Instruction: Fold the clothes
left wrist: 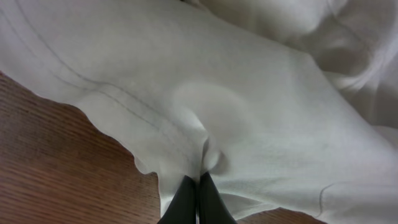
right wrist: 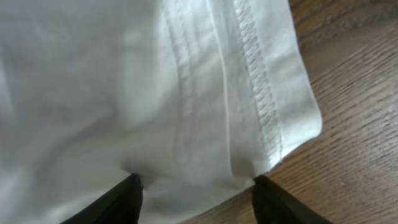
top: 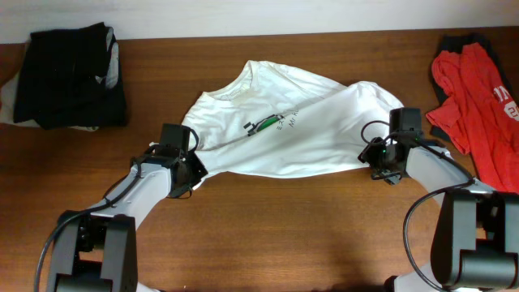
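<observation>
The left claw [left wrist: 199,186] is pinched shut on a pucker of the white T-shirt [top: 284,134] at its near-left hem, the 2 fingers pressed together with thin fabric bunched between them. The right claw [right wrist: 196,194] stands half wide, 1 finger on each side of the stitched hem [right wrist: 264,93] at the shirt's near-right corner, with cloth lying between them but no grip visible yet. The shirt is spread, somewhat rumpled, across the middle of the table [top: 284,235] toward the far edge, its small green-and-black label [top: 266,124] showing. A pile of black clothes [top: 73,77] sits in the far-left corner and a red garment [top: 478,97] lies along the right edge, both well apart from it. This looks like the taking-hold step before the 1st fold. Next, the right claw should probably clamp the hem, then both should lift evenly and carry the near edge over toward the far edge.
</observation>
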`<state>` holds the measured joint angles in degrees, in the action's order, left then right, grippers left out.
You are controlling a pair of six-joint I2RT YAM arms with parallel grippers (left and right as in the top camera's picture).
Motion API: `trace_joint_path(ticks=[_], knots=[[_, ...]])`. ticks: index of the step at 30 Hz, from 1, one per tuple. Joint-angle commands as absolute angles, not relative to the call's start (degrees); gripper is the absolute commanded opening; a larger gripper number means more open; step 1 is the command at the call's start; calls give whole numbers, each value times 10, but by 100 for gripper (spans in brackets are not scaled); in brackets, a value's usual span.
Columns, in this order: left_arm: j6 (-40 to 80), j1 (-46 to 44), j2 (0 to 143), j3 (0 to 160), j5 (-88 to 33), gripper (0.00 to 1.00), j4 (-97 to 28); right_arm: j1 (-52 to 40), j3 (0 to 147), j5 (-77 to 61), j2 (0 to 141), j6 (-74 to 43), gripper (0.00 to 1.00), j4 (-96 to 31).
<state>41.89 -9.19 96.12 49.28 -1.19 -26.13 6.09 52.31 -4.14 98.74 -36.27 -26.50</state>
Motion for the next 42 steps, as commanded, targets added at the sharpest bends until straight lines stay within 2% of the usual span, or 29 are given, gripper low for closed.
trace_joint_path(ticks=[1, 3, 4, 8, 12, 13, 14, 15, 16, 17, 18, 20, 23, 27, 30, 31, 37, 42], knots=[[422, -88, 965, 491, 0, 1, -262, 64, 520, -44, 1011, -362, 39, -266], [422, -88, 965, 491, 0, 1, -262, 64, 534, -43, 1011, -362, 14, -284], [422, -88, 965, 491, 0, 1, -262, 65, 547, -43, 1011, -362, 6, -301], [417, -88, 940, 498, -1, 1, -293, 65, 630, -38, 1009, -363, 4, -406], [405, -89, 827, 503, 36, 1, -350, 65, 715, -3, 974, -412, 4, -550], [396, -90, 782, 503, 57, 1, -361, 65, 724, -5, 957, -411, 5, -570], [386, -91, 759, 503, 59, 1, -361, 64, 727, -10, 949, -405, 26, -582], [381, -91, 738, 503, 58, 1, -361, 64, 727, -13, 945, -399, 42, -590], [381, -91, 719, 503, 58, 1, -361, 64, 726, -11, 948, -383, 43, -590], [381, -91, 713, 503, 58, 1, -361, 64, 726, -10, 957, -372, 38, -581], [381, -91, 715, 502, 58, 1, -363, 64, 726, -13, 967, -368, 38, -573], [381, -91, 723, 502, 56, 1, -368, 64, 725, -18, 990, -368, 40, -574], [381, -91, 753, 502, 54, 1, -369, 57, 722, -55, 1009, -345, 35, -607], [381, -91, 803, 502, 55, 1, -362, -10, 696, -69, 1009, -320, 35, -645], [381, -91, 818, 502, 55, 1, -363, -38, 664, -52, 1009, -368, 36, -643], [381, -91, 818, 502, 55, 1, -363, -39, 649, -34, 1009, -380, 41, -631], [381, -91, 818, 502, 55, 1, -363, -34, 586, -33, 1009, -379, 45, -545], [381, -91, 818, 502, 55, 1, -363, -34, 585, -12, 1009, -377, 48, -528]])
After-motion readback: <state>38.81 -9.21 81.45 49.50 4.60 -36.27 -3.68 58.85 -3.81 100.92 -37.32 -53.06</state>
